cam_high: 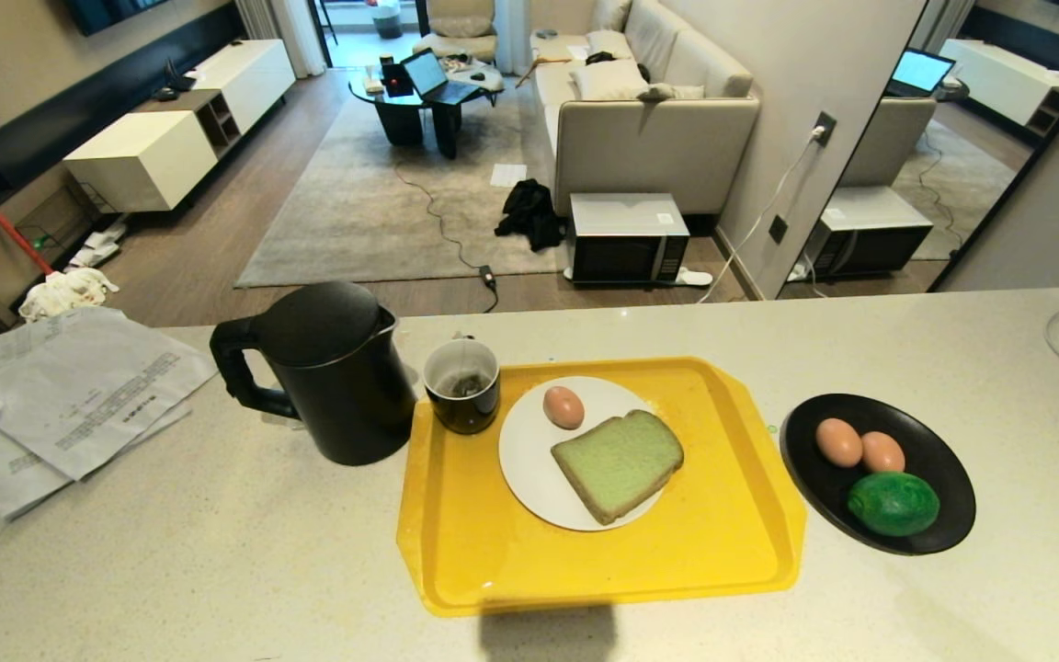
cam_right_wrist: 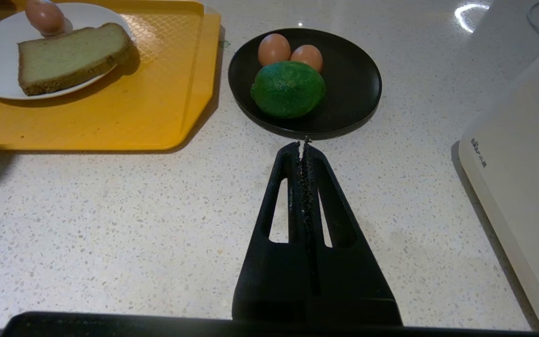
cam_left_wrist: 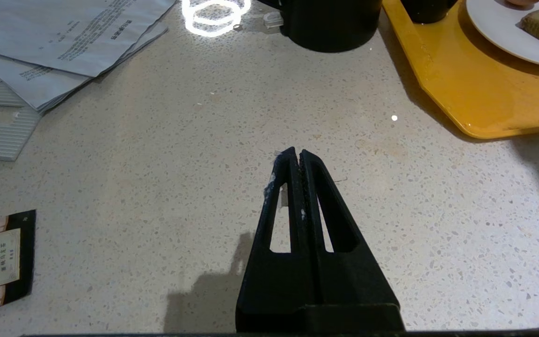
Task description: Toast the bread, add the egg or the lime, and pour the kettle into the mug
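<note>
Nearest, the left gripper (cam_left_wrist: 296, 154) and right gripper (cam_right_wrist: 303, 146) hang over bare counter (cam_high: 217, 552), each pinched closed and holding nothing. Beyond them sits the yellow tray (cam_high: 677, 561) with a white plate (cam_high: 525, 460) carrying the bread (cam_high: 617, 462) and, touching its far edge, one egg (cam_high: 563, 406). To the tray's right a black dish (cam_high: 939, 460) holds the lime (cam_high: 893, 503) and two more eggs (cam_high: 839, 441). The mug (cam_high: 462, 384) stands on the tray's far left corner, the kettle (cam_high: 327, 370) just left of it on the counter, papers (cam_high: 88, 386) further left
</note>
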Motion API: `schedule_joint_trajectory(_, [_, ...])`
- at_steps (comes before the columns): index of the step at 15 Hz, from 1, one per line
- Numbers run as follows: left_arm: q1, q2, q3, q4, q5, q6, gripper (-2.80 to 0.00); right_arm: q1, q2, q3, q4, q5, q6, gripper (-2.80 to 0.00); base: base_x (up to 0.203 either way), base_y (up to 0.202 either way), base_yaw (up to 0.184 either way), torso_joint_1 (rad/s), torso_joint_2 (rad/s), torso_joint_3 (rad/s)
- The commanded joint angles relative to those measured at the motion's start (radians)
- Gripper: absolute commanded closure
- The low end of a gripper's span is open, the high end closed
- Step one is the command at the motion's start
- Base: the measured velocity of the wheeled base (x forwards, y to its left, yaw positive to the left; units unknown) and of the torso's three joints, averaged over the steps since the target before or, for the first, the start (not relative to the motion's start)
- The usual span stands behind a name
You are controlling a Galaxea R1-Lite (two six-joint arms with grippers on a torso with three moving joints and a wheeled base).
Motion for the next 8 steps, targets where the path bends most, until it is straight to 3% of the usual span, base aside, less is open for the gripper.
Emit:
schedule_joint_trajectory(1, [0.000, 0.000, 0.000, 0.001, 0.000, 0.000, 0.00, 0.000, 0.000, 0.000, -0.001, -0.001, 0.001, 0.00, 0.000, 0.000, 0.000, 0.000, 0.00, 0.000])
schedule_joint_trajectory(8, [0.000, -0.002, 0.007, -0.024, 0.002, 0.003, 0.00, 0.000, 0.000, 0.000, -0.001, -0.001, 0.001, 0.00, 0.000, 0.000, 0.000, 0.000, 0.00, 0.000])
